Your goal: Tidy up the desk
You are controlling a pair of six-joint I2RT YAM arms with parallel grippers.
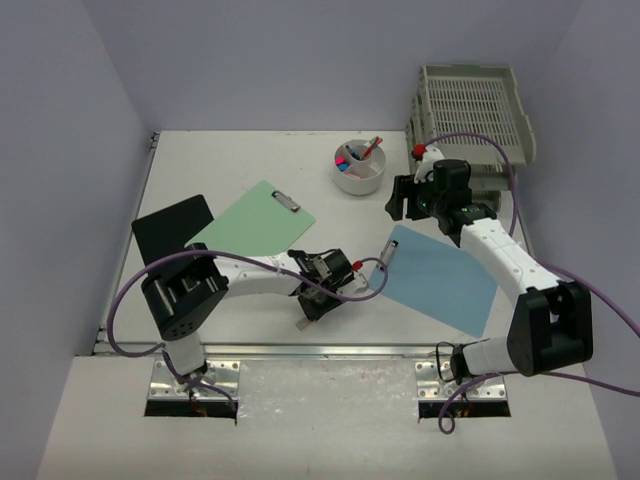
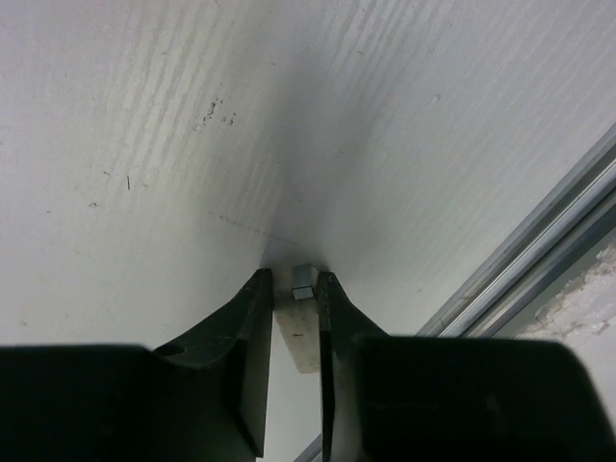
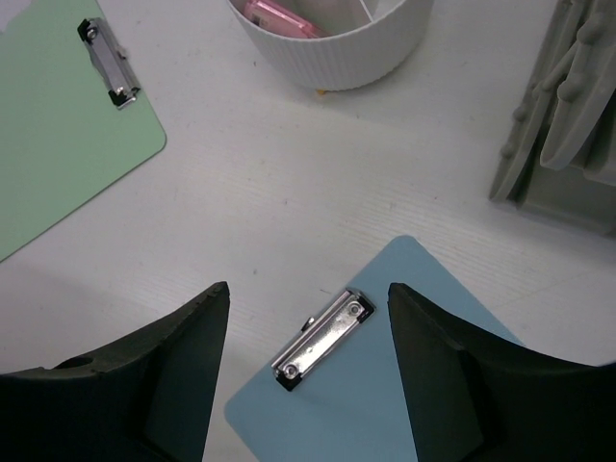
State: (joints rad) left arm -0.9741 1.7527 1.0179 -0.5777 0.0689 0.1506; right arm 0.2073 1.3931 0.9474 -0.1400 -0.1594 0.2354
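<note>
**While your left tool pinches a small piece, your right tool moves open over bare desk behind the blue clipboard**

Because the job is to tidy the desk [image 1: 230, 160], it helps to read each arm by what sits under it. The white desk fills the middle of the overhead view, from the lilac walls down to the metal rail [image 2: 539, 241] at its front, and everything loose lies on it.

Your left tool [image 2: 294, 279] is down near that front edge, with its jaws drawn narrow on a small pale piece [image 2: 300, 318] that has a darker, squared end. The piece appears to touch both jaws, so I judge it gripped. What the piece is, I cannot tell. The tool is low and close to the surface because the piece is small and lies flat.

Your right tool [image 3: 306, 289] hangs with its jaws wide and holds nothing. It is over bare desk behind the metal clip [image 3: 322, 337] of the blue clipboard [image 1: 440, 275], which does not look like a lined-up approach, though the clip is the raised part and the easiest to catch.

The green clipboard [image 1: 258, 217] lies to the left with a black sheet [image 1: 172, 228] beside it. The white tub [image 1: 360, 168] of pens stands near the back, and the grey trays [image 1: 470, 110] stand in the far right corner. The trays look like the likely home for the boards, and the tub for small items. Most of the sorting appears undone.
</note>
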